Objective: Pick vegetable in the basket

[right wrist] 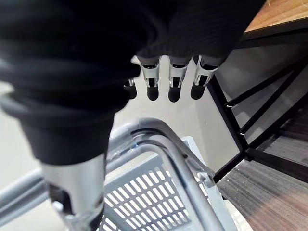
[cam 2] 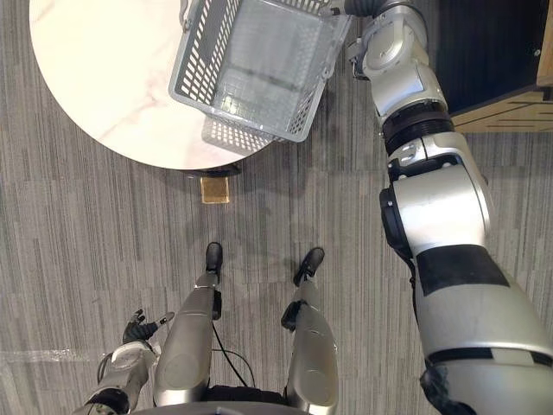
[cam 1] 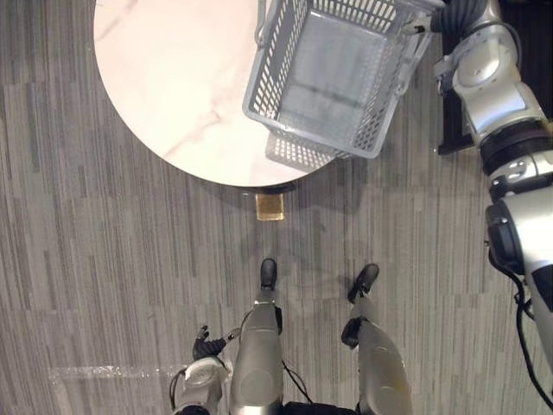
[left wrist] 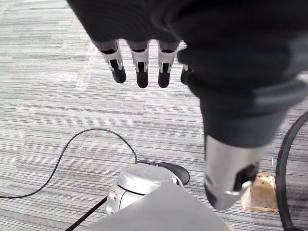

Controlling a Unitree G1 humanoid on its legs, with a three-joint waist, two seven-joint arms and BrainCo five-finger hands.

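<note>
Fingers (right wrist: 174,90) of the right hand (right wrist: 144,33) are straight and open above the handle (right wrist: 161,144) of the grey basket (cam 1: 270,73), which is tilted over the near edge of the round marble desk (cam 1: 164,78). The left hand (cam 2: 141,329) hangs low over the carpet floor (cam 1: 104,277), its fingers (left wrist: 142,77) straight too.

No readable text, labels or numbers, basket (cam 1: 268,78) apparently unmarked
</note>
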